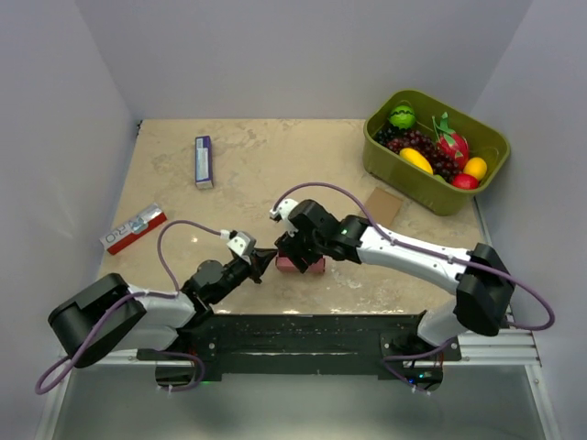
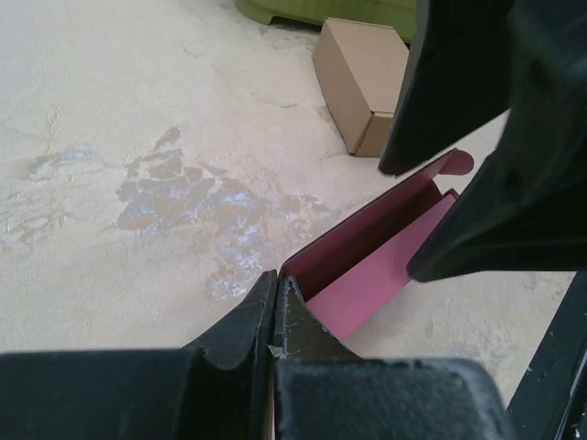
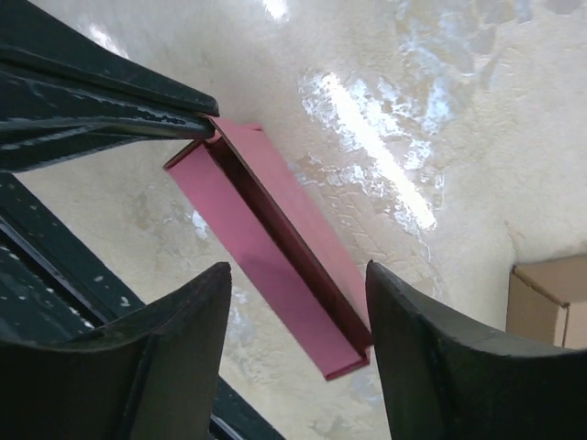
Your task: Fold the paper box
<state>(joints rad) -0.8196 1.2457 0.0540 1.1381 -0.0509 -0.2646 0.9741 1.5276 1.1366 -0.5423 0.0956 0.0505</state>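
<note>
The paper box (image 1: 312, 267) is a pink-red trough of thin card with one long side open, held up off the table by my left gripper just ahead of the arm bases. My left gripper (image 1: 267, 259) is shut, and its tips (image 2: 277, 284) pinch the near end corner of the paper box (image 2: 367, 266). My right gripper (image 1: 295, 249) hovers over the box, open. In the right wrist view its fingers straddle the paper box (image 3: 266, 229) without touching it, right gripper (image 3: 298, 267). The left gripper's fingers (image 3: 138, 110) meet the box's far corner there.
A small brown cardboard box (image 1: 383, 205) (image 2: 362, 82) lies to the right of the work spot. A green bin (image 1: 413, 188) of toy fruit stands at the back right. A purple-and-white packet (image 1: 204, 161) and a red-and-white packet (image 1: 134, 228) lie at the left.
</note>
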